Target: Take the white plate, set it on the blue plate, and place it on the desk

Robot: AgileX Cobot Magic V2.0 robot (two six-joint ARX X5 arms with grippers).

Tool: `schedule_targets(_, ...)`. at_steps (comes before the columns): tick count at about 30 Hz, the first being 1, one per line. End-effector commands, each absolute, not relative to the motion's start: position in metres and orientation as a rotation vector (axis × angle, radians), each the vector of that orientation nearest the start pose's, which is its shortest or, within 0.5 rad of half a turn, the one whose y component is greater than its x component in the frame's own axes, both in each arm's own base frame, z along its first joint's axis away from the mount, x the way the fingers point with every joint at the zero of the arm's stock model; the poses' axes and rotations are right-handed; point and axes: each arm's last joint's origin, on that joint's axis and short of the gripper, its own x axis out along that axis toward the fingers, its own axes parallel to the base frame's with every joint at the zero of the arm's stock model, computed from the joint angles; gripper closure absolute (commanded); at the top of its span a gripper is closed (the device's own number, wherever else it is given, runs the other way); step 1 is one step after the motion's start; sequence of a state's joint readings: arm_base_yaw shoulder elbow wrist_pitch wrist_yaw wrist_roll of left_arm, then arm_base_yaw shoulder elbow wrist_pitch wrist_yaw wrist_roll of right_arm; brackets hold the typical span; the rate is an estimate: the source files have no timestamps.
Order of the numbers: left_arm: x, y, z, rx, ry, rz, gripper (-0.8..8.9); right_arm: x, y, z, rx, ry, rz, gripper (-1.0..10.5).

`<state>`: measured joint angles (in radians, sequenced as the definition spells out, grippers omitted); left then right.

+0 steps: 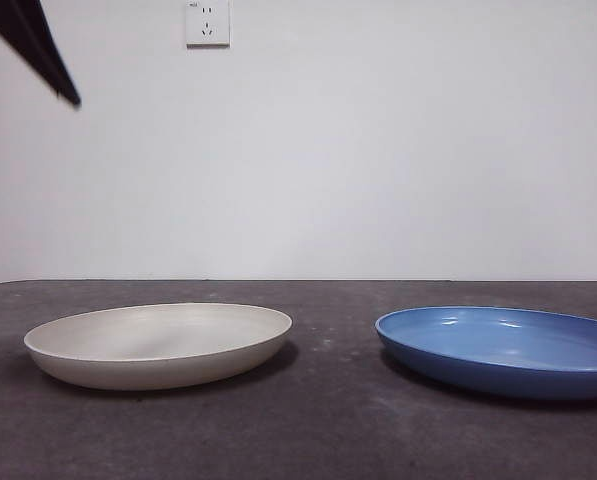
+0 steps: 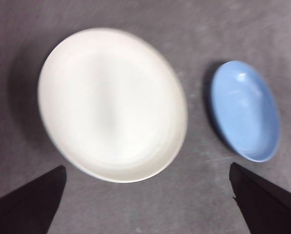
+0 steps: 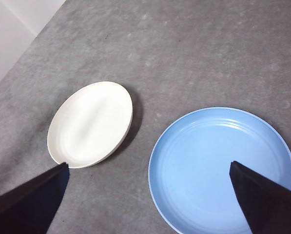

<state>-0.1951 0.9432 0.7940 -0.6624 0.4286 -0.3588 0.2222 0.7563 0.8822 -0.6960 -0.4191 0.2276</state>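
The front view looks level across the desk (image 1: 318,430) toward the wall; both wrist views look down, sharing both plates.

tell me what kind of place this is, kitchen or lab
Probably a lab test bench, not a kitchen: a bare grey desk against a plain white wall with a socket, holding only a white plate and a blue plate.

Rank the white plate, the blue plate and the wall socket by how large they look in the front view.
1 and 2. white plate and blue plate: they look alike; the blue one is cut by the picture's edge, so I won't rank them.
3. wall socket: smallest, though it sits farther back.
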Motion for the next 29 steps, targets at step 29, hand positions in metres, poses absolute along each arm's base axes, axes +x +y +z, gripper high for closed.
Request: schedule_targets(29, 0.292, -0.038, 0.179, -0.559, 1.266, -0.363, 2.03, 0.138, 0.044, 0.329, 0.258, 0.624, 0.566, 3.9)
